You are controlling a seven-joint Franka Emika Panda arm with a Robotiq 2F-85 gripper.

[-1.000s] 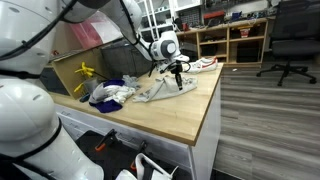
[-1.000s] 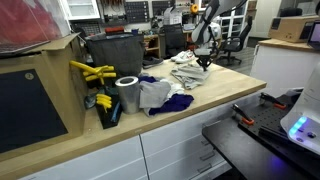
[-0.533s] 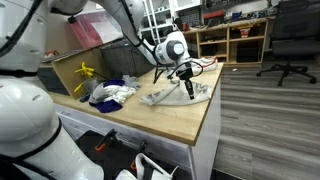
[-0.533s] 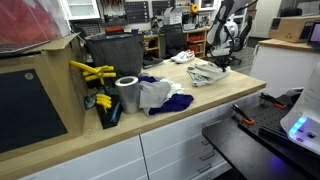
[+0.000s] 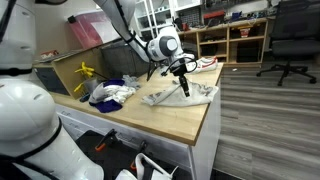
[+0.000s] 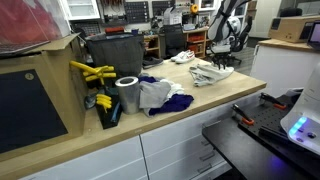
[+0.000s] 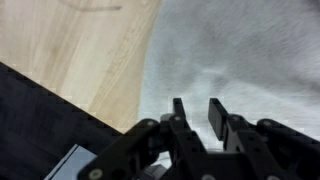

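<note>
— Left of the grey cloth, what sits on the bench?

— Well off to that side are some yellow clamps, as far as so small a view lets me say. Nearer the cloth, but apart from it, is a heap of blue and white rags.

— And the cloth itself?

— It lies bunched and folded on the wood, not flat. The side turned away from the rags comes close to the bench's outer edge.

— Where is the tool?

— The tool is right over the cloth, pointing down at its middle and hanging low. The wrist view shows its two fingers a little way apart, so it is partly open. Only fabric shows through the gap, and nothing is pinched between them.

— So the cloth is not held?

— No. It rests on the bench under its own weight, free of the grip.

— How far along would you put the job?

— I'd judge the laying-out part not yet done, since the cloth is down but still folded. Some work seems left. The side toward the rags looks rumpled rather than smooth, and the tool is not yet lifted clear of the fabric.
</note>
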